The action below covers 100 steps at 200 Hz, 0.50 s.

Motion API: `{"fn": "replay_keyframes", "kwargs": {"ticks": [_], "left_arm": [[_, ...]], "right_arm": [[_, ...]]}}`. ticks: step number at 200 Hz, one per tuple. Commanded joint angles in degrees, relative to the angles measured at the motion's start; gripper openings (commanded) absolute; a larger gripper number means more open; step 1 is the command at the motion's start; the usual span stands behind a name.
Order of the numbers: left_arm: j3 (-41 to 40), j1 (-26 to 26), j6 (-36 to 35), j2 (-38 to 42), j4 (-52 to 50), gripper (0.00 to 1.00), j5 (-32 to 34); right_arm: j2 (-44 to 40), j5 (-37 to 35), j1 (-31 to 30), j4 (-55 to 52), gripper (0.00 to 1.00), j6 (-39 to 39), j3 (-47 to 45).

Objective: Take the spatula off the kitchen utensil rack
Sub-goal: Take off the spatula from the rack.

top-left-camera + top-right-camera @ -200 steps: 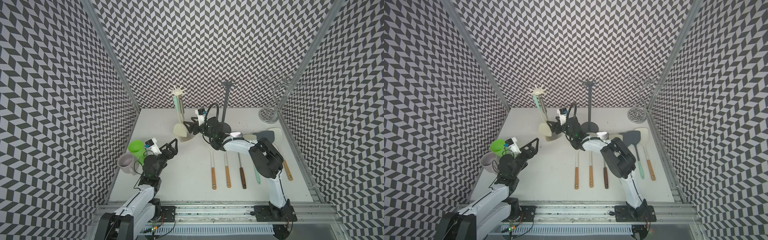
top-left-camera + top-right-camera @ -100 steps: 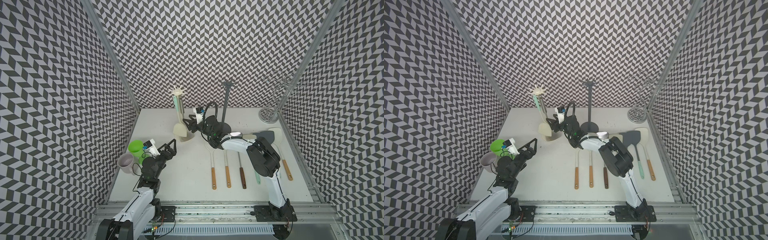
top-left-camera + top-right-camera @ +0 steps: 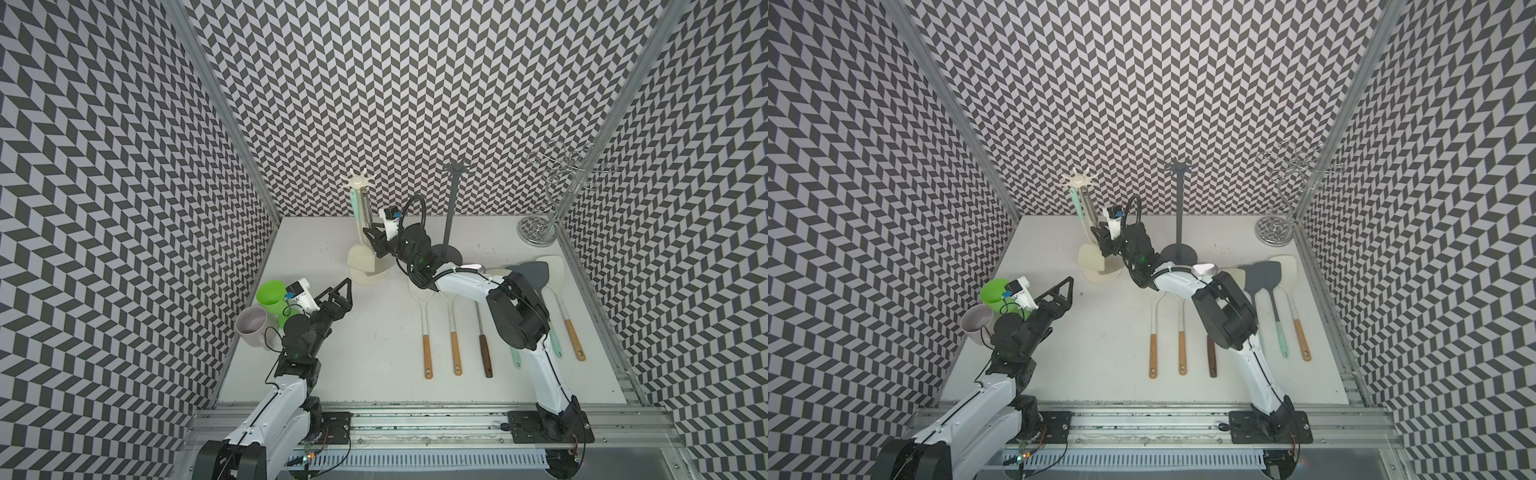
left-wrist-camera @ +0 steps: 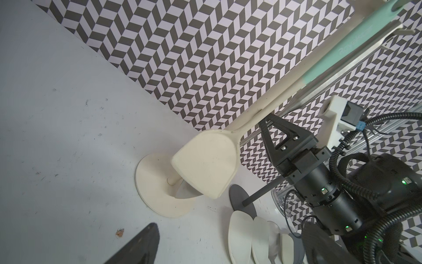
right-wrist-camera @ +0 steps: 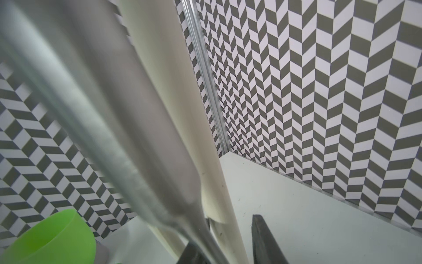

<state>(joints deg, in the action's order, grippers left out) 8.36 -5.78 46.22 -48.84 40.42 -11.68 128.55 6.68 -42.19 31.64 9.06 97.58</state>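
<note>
Above the white tabletop [image 3: 332,353] within chevron walls, the spatula [image 3: 361,258] hung blade-down on the cream utensil rack [image 3: 356,183], its shaft bracketed by the right gripper [image 3: 371,243], clamping indeterminable, presumably for unhooking, while the left gripper [image 3: 348,295] stood wide apart.

- Top views (stereo pair): mounted high, well in front of the utensil rack [image 3: 357,181], tilted down twd the wall behind it. Far off; whole table [image 3: 374,353] in both.
- Left wrist cam: low, front-left of rack, faces it at mid range; base to top arms in frame.
- Right wrist cam: v. close to rack, foreground blurred; looks past it to wall corner and green cup [image 5: 50,237].
- Shared by all four: rack. Cup: top views + right wrist.
</note>
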Motion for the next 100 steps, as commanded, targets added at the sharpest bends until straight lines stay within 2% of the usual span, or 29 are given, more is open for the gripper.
{"fn": "replay_keyframes", "kwargs": {"ticks": [1,41,100], "left_arm": [[-0.5,0.5,0.3,0.8,-0.1,0.99,-0.5],[-0.7,0.6,0.5,3.3,-1.0,0.99,-0.5],[-1.0,0.5,-0.5,5.1,-1.9,0.99,1.0]], "right_arm": [[0.7,-2.0,-0.3,0.6,0.21,-1.4,1.4],[-1.4,-5.2,-2.0,-1.5,0.0,-3.2,0.8],[-6.0,-13.1,-4.4,-2.6,0.0,-3.3,-2.7]]}}
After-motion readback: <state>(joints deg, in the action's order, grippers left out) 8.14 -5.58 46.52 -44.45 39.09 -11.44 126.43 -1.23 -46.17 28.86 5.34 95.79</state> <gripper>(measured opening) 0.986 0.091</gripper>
